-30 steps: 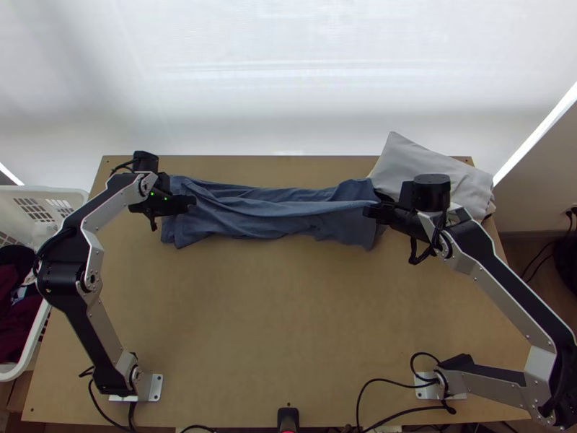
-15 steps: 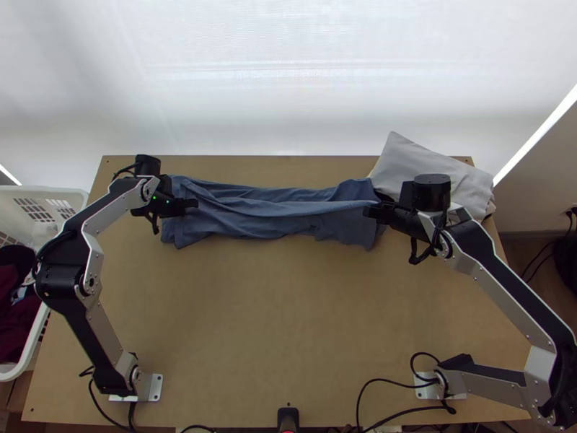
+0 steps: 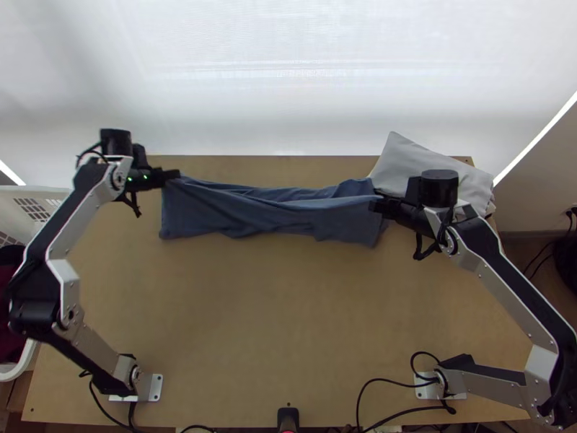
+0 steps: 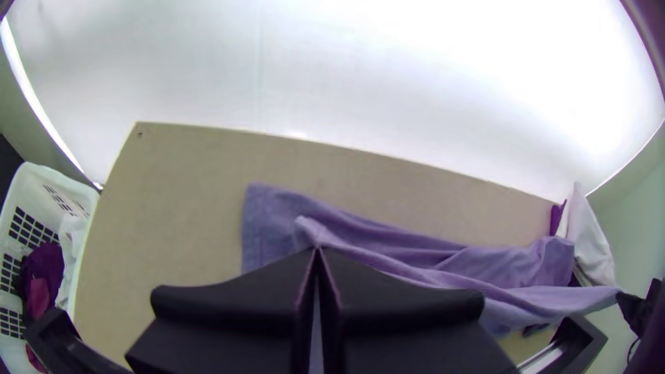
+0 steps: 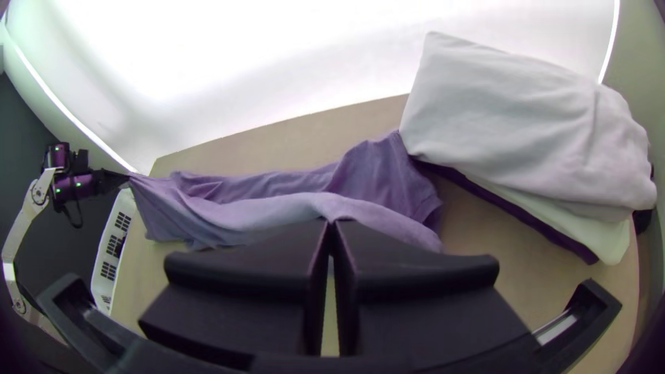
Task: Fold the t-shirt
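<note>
At the far side of the table my left gripper (image 3: 172, 175) is shut on one end of the blue t-shirt (image 3: 288, 215). The shirt lies as a long narrow strip with lengthwise creases, its upper layer drawn taut between both grippers. My right gripper (image 3: 376, 204) is shut on the other end. The left wrist view has the left gripper (image 4: 317, 251) with its tips together on the cloth (image 4: 415, 263), which looks purple there. In the right wrist view the right gripper (image 5: 332, 223) pinches the fabric (image 5: 374, 173) at its tips.
A stack of folded cloth (image 3: 425, 169), light grey on top, lies at the table's far right corner. Off the left edge stands a white basket (image 3: 43, 198) with dark clothes inside. The wooden table (image 3: 274, 325) stretches out in front of the shirt.
My left gripper has moved left and a little toward the far edge, pulling the shirt's left end along and lifting it. My right gripper has shifted slightly right and toward the far edge.
</note>
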You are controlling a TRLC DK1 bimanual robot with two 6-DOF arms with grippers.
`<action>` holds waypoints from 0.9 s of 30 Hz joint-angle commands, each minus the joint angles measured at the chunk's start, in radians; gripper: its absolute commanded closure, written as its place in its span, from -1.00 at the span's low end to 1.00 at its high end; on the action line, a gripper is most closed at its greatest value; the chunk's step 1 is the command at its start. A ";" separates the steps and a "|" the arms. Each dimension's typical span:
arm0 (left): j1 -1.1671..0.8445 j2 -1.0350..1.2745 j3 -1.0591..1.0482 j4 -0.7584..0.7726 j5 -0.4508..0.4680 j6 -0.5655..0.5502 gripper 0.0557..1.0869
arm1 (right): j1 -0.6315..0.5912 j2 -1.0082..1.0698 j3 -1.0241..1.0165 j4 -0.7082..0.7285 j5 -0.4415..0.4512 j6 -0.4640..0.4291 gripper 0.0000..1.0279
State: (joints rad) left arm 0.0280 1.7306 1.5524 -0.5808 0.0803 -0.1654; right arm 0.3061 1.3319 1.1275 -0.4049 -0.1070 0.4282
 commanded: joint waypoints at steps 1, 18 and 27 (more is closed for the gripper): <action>0.007 -0.075 0.043 0.006 -0.020 -0.036 0.92 | -0.016 0.012 0.106 0.008 0.029 -0.034 0.94; 0.029 -0.362 0.069 0.280 -0.030 -0.068 0.93 | -0.082 0.187 0.732 -0.020 0.132 -0.146 0.94; 0.064 -0.479 0.075 0.392 -0.036 -0.063 0.93 | -0.068 0.173 0.920 -0.015 0.132 -0.180 0.94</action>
State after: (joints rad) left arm 0.0757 1.3121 1.5936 -0.2317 0.0586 -0.2104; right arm 0.2348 1.5196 1.9827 -0.4343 0.0113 0.2745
